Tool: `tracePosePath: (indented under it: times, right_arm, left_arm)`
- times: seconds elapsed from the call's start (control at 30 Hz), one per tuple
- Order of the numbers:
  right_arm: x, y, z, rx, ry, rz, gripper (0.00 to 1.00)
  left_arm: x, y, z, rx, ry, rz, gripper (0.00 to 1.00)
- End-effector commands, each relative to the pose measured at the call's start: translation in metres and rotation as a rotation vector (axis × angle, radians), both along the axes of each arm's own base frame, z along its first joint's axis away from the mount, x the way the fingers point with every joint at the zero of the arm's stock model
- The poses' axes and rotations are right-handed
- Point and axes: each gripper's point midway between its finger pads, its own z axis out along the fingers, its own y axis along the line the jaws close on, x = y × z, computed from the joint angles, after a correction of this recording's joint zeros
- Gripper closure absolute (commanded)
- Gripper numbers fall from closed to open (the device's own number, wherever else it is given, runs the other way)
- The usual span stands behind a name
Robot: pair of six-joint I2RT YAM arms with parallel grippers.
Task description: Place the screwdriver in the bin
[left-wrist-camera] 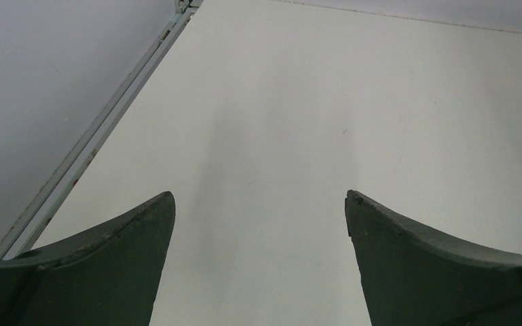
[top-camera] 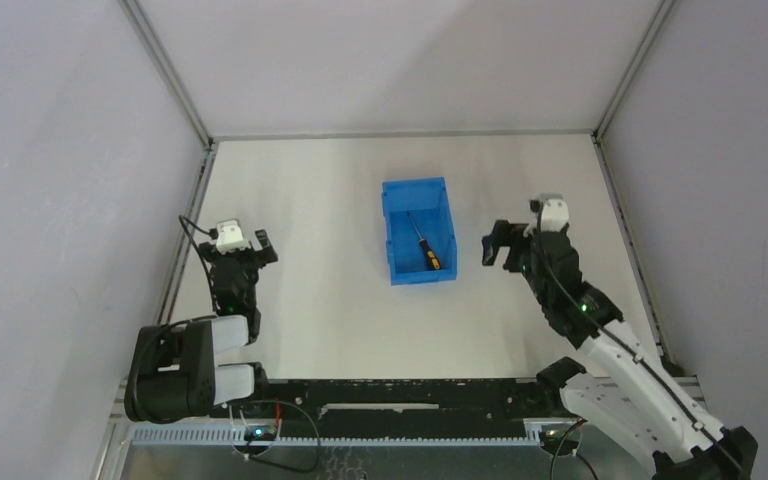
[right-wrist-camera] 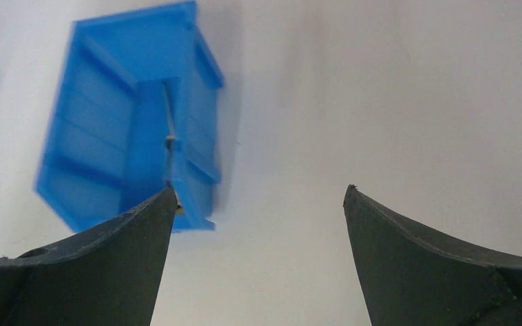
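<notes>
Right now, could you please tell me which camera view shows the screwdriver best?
The top external view: the whole screwdriver lies unobstructed inside the bin. The right wrist view shows only a blurred sliver of it in the bin; the left wrist view shows none of it.

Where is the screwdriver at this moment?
In the top view, the screwdriver lies inside the blue bin, handle at the near end, left of the right gripper.
</notes>
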Motion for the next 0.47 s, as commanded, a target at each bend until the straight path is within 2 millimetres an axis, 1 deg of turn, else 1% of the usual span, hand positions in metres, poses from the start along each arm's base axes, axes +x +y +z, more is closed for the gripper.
tracePosePath:
  times: [0.0,0.1,0.17,0.27,0.37,0.43]
  right_arm:
    - [-0.005,-0.024,-0.025,0.123,-0.053,-0.154,0.00]
    - [-0.014,-0.029,-0.058,0.165,-0.023,-0.192,0.00]
    - [-0.019,-0.027,-0.078,0.195,0.004,-0.194,0.00]
    - [-0.025,-0.024,-0.101,0.242,0.033,-0.196,0.00]
    - [-0.029,-0.025,-0.114,0.268,0.038,-0.209,0.00]
    - [-0.030,-0.025,-0.111,0.273,0.022,-0.203,0.00]
  left_arm:
    - [0.010,0.001,0.024,0.003,-0.071,0.004,0.00]
    - [0.010,0.000,0.023,0.003,-0.069,0.003,0.00]
    - [0.010,0.000,0.024,0.003,-0.070,0.003,0.00]
    - [0.010,0.001,0.024,0.003,-0.071,0.003,0.00]
    - [0.010,0.001,0.023,0.003,-0.069,0.004,0.00]
    - [0.010,0.001,0.024,0.003,-0.070,0.004,0.00]
